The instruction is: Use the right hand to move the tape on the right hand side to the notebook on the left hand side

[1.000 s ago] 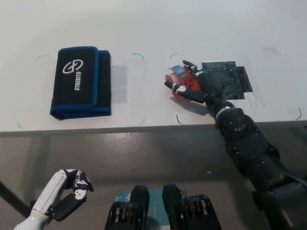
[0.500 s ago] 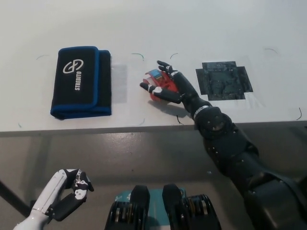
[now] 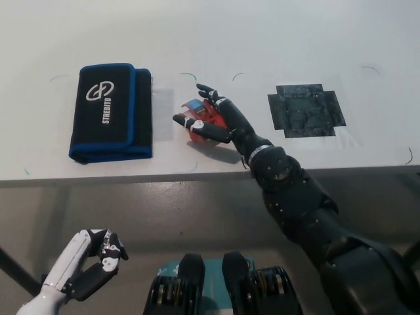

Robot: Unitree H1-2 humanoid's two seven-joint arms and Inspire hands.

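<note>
The left hand (image 3: 88, 266) rests low, below the bench (image 3: 262, 39) edge, fingers curled on nothing. On the bench the notebook (image 3: 110, 112), black with blue trim, lies just left of the right hand (image 3: 209, 122). That hand grasps the red tape (image 3: 205, 118) between its fingers, close to the notebook but apart from it. A dark patch (image 3: 306, 109) lies right of the hand.

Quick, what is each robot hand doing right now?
Left robot hand: holds nothing, fingers curled, resting below the table.
Right robot hand: holding the red tape.
</note>
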